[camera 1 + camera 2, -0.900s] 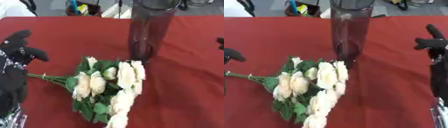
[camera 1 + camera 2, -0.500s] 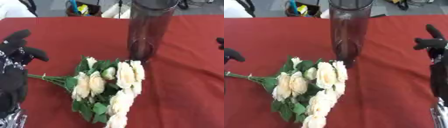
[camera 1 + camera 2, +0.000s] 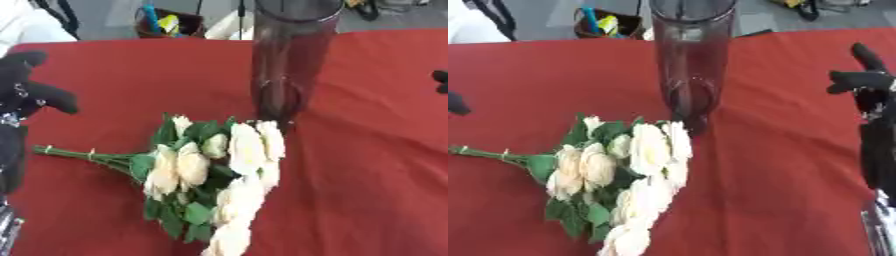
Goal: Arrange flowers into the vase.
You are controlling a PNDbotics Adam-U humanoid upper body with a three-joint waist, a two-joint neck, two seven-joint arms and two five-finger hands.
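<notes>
Using the vase as the anchor here. Way off to its left, the left robot hand (image 3: 26,92) hangs over the red bench (image 3: 131,75), fingers spread and relaxed, thumb sticking out toward the vase, holding nothing and not touching the flowers.

Nearer in, the bouquet of cream roses (image 3: 214,175) lies flat on the bench, in front of the vase and a bit left of it. The green stems (image 3: 79,156) trail away from the vase toward the left hand's side, and the topmost blooms sit just beside the vase's base; can't tell if they actually touch it.

The vase (image 3: 691,65) itself is a tall dark glass cylinder standing upright, nothing in it as far as I can see.

Well to its right, the right robot hand (image 3: 866,82) is raised, fingers apart with one pointing up, empty.
</notes>
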